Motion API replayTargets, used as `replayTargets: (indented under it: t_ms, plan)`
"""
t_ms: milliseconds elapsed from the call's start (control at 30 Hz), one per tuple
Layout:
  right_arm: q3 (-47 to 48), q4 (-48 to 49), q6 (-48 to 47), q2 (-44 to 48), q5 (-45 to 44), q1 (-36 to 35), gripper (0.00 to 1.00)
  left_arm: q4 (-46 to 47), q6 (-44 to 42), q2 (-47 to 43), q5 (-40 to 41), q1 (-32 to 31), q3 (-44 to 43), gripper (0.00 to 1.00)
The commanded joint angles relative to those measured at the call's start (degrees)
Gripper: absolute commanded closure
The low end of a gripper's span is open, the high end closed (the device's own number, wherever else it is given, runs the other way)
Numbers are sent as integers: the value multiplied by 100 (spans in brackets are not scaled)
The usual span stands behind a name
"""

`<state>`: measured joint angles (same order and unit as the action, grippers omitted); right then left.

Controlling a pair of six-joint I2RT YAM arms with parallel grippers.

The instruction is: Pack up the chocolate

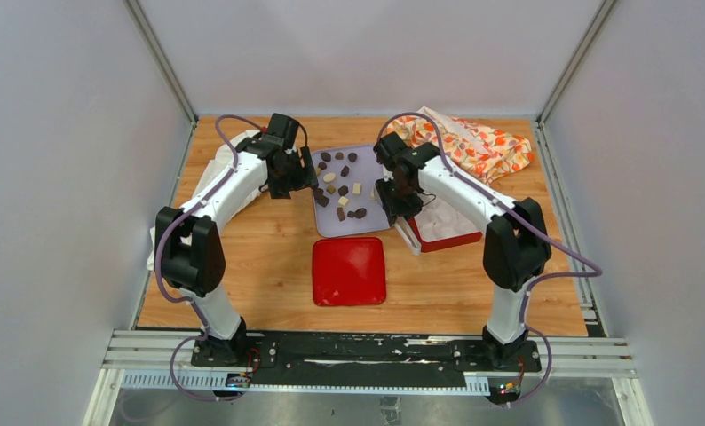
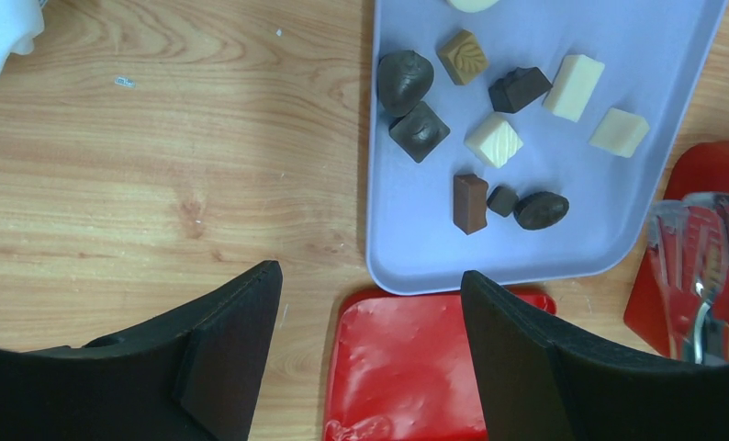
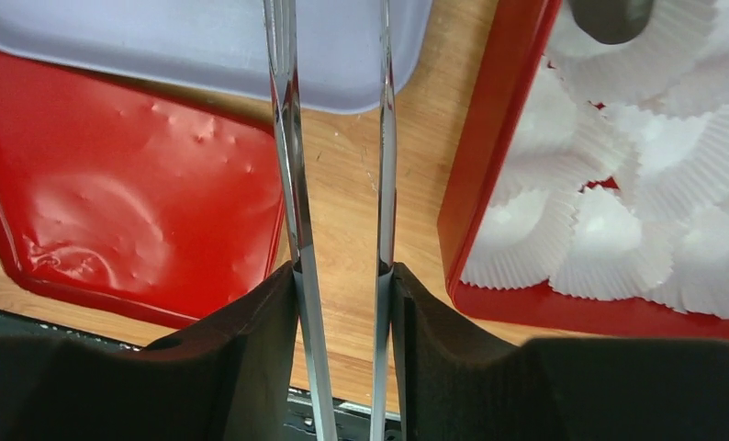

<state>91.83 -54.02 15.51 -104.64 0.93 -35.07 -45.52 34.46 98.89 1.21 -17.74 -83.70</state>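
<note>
My left claw [image 2: 370, 276] hangs wide open and empty; the chocolate [image 2: 494, 140] lies scattered on a lavender tray [image 2: 618, 230] just ahead of its fingertips. My right claw [image 3: 341, 276] grips slim metal tongs [image 3: 292, 184], which reach forward between a red lid [image 3: 140, 184] on the left and a cup-lined red box [image 3: 489, 138] on the right.

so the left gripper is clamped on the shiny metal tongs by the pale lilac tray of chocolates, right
Not quite: the right gripper is clamped on the shiny metal tongs by the pale lilac tray of chocolates; the right wrist view shows it.
</note>
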Motion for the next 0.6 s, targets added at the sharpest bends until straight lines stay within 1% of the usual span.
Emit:
replayTargets:
  t_ms: [0, 67, 167, 567]
  plan:
    - [435, -240, 363, -383, 305, 16, 55, 8, -71, 1, -40, 51, -149, 23]
    - [556, -261, 455, -551, 409, 17, 53, 8, -88, -10, -32, 51, -124, 23]
    - [691, -293, 508, -768, 454, 17, 52, 8, -114, -34, -25, 51, -100, 23]
    - [1252, -471, 801, -1460, 69, 11, 51, 7, -239, -82, 25, 51, -24, 23]
